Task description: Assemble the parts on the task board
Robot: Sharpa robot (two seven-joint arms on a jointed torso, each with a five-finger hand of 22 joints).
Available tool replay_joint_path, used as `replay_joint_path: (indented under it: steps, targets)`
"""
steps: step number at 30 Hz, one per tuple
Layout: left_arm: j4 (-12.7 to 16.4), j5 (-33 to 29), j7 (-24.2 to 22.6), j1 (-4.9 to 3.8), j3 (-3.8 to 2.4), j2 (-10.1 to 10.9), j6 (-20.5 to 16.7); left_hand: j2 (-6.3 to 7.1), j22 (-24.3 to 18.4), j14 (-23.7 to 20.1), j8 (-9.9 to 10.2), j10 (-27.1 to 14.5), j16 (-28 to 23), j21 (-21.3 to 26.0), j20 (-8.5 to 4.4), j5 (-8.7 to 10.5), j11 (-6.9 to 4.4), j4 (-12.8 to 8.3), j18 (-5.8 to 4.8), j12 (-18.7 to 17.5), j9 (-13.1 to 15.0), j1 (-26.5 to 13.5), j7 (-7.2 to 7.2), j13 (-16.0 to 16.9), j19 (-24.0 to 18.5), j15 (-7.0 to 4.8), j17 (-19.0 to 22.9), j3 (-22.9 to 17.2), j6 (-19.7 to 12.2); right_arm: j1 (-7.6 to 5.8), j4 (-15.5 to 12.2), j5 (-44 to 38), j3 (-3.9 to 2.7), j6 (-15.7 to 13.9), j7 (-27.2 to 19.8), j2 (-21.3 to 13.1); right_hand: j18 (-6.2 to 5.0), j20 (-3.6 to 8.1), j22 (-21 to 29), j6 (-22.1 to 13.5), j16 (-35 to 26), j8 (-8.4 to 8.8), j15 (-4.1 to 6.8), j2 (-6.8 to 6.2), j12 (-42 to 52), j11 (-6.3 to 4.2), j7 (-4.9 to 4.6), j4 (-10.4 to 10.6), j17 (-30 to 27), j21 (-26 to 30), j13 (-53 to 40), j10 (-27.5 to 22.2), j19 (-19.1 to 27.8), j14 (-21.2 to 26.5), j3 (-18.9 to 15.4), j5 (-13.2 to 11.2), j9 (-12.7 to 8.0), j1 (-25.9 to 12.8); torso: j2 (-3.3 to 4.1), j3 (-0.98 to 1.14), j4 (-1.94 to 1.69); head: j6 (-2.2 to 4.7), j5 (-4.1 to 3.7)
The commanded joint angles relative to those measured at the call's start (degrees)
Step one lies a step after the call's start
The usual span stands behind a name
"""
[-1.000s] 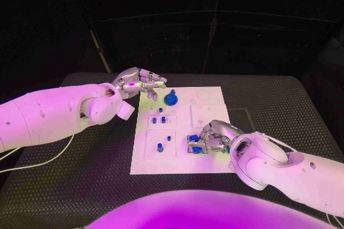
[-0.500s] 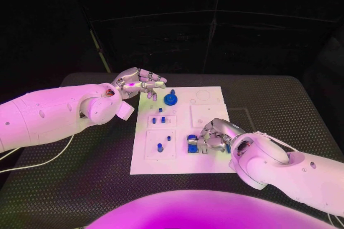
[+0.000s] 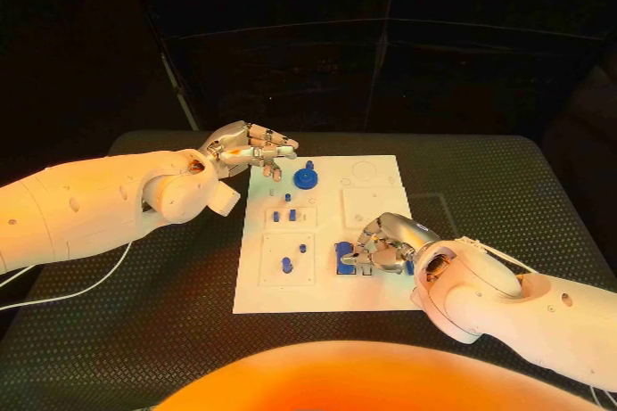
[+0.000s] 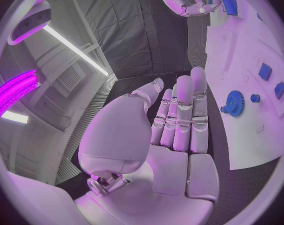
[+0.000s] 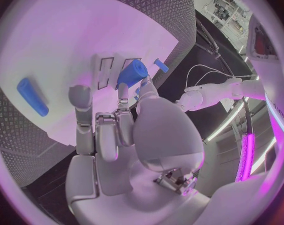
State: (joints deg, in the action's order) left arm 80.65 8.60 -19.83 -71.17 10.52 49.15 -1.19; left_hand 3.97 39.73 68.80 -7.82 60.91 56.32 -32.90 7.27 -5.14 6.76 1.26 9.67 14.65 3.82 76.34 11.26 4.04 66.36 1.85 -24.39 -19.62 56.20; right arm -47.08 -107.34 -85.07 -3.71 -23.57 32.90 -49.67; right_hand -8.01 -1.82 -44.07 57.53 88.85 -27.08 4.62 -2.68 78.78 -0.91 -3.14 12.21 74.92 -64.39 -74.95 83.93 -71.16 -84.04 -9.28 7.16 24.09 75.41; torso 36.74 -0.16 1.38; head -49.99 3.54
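R robot hand [image 3: 375, 244] at blue part [image 5: 133, 73] on board [image 3: 373, 295]; L robot hand [image 3: 248, 150] released, fingers apart, by gear [image 3: 305, 177].

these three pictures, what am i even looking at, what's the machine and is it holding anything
It is a robot with two white arms ending in silver hands, working at a black table. One picture looks down from its head; the two round ones come from cameras at its wrists. On the table lies a white task board carrying small blue parts, including a blue gear. The right hand is at a blue part on the board. The left hand hovers at the board's far corner, near the gear, holding nothing.
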Motion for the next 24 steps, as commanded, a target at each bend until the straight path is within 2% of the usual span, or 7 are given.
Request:
replay_joint_path:
  steps: [1, 8, 13, 18, 24]
  targets:
    - [0.0, -0.3, 0.0, -0.08, -0.04, 0.0, 0.8, -0.12, -0.1, -0.3, -0.3, -0.4, 0.4, 0.3, 0.37, 0.27, 0.11, 0.1, 0.79, 0.3, 0.1, -0.3, -0.08, 0.1, 0.2, 0.07, 0.1, 0.4, -0.5, -0.08, -0.2, -1.1, -0.02, 0.8, -0.7, 0.0, -0.03, 0.00, -0.1, 0.3, 0.0, -0.38, -0.02, 0.41, 0.3, -0.21, 0.06, 0.2, 12.0, -0.2, -5.1, 0.7, -0.4, -5.3, -0.7, 0.5, 0.2, -0.2, 0.01, -0.03, -0.06, -0.01, 0.00]
    - [0.0, -0.3, 0.1, -0.08, -0.04, -0.1, 0.7, -0.12, -0.1, -0.3, -0.3, -0.4, 0.4, 0.3, 0.37, 0.27, 0.11, 0.1, 0.79, 0.3, 0.1, -0.3, -0.08, 0.1, 0.2, 0.07, 0.1, 0.4, -0.5, -0.08, 0.7, -1.8, -0.02, 0.9, -0.3, 0.3, 0.00, 0.04, -0.3, 0.3, 0.0, -0.55, 0.03, 1.21, 0.3, -0.29, 0.17, 0.6, 12.2, -0.3, -5.2, 0.8, -0.5, -5.3, -0.9, 0.8, 0.5, -0.4, 0.03, -0.11, -0.10, -0.01, 0.05]
    - [0.0, -0.3, 0.1, -0.08, -0.04, -0.1, 0.6, -0.12, -0.1, -0.3, -0.3, -0.4, 0.4, 0.3, 0.37, 0.27, 0.11, 0.1, 0.79, 0.3, 0.1, -0.3, -0.08, 0.1, 0.2, 0.07, 0.1, 0.4, -0.5, -0.08, 1.5, -2.3, -0.03, 1.0, -0.3, 0.8, 0.04, 0.07, -0.5, 0.4, 0.1, -0.69, 0.09, 1.66, 0.4, -0.37, 0.27, 0.6, 12.3, -0.4, -5.3, 0.9, -0.6, -5.4, -0.8, 1.0, 0.7, -0.1, 0.05, -0.03, -0.13, -0.01, 0.22]
    - [0.0, -0.3, 0.0, -0.08, -0.04, -0.1, 0.5, -0.12, -0.1, -0.3, -0.3, -0.4, 0.4, 0.3, 0.37, 0.27, 0.11, 0.1, 0.79, 0.3, 0.1, -0.3, -0.08, 0.1, 0.2, 0.07, 0.1, 0.4, -0.5, -0.08, 2.2, -2.8, -0.04, 1.4, -0.3, 1.2, 0.07, 0.13, -0.8, 0.5, 0.1, -0.84, 0.16, 1.97, 0.6, -0.47, 0.39, 0.4, 12.5, -0.5, -5.5, 1.0, -0.7, -5.4, -0.9, 1.2, 0.9, 0.4, -0.03, -0.09, -0.08, -0.01, 0.33]
    - [0.0, -0.3, 0.0, -0.08, -0.04, -0.1, 0.6, -0.12, -0.1, -0.3, -0.3, -0.4, 0.4, 0.3, 0.37, 0.27, 0.11, 0.1, 0.79, 0.3, 0.1, -0.3, -0.08, 0.1, 0.2, 0.07, 0.1, 0.4, -0.5, -0.08, 2.4, -3.1, -0.05, 2.4, -0.7, 1.4, 0.10, 0.23, -0.9, 0.5, 0.2, -1.00, 0.28, 2.12, 0.6, -0.60, 0.53, -0.1, 12.6, -0.6, -5.6, 1.0, -0.8, -5.4, -1.0, 1.2, 1.1, 1.5, -0.04, -0.03, 0.00, -0.01, 0.32]
